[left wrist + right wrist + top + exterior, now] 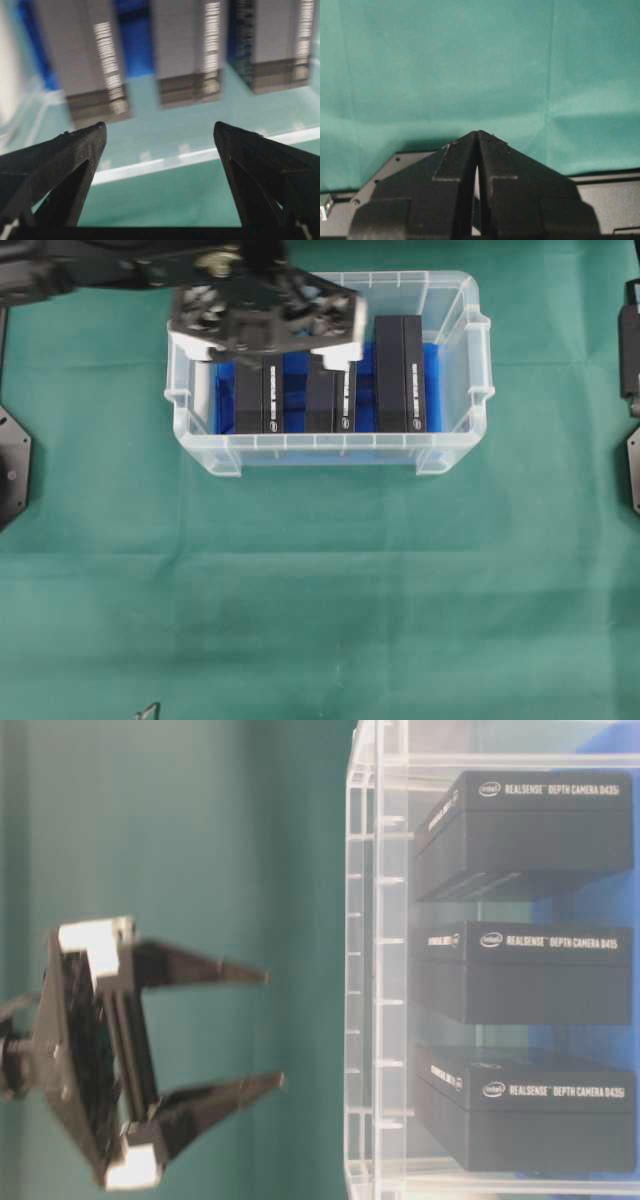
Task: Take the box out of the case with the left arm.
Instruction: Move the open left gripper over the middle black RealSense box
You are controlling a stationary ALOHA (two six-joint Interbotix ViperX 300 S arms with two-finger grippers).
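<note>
Left pincer (268, 352) spread wide above case (452, 445), boxes (399, 375) beneath.

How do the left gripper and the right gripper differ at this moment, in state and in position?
The left gripper has its jaws spread wide, while the right gripper has its jaws closed, tip against tip. The left gripper hangs over the case, looking down at the black boxes inside; the right gripper sees only the green cloth, with no case in its view. Both have black, tapered fingers, and neither holds anything.
</note>
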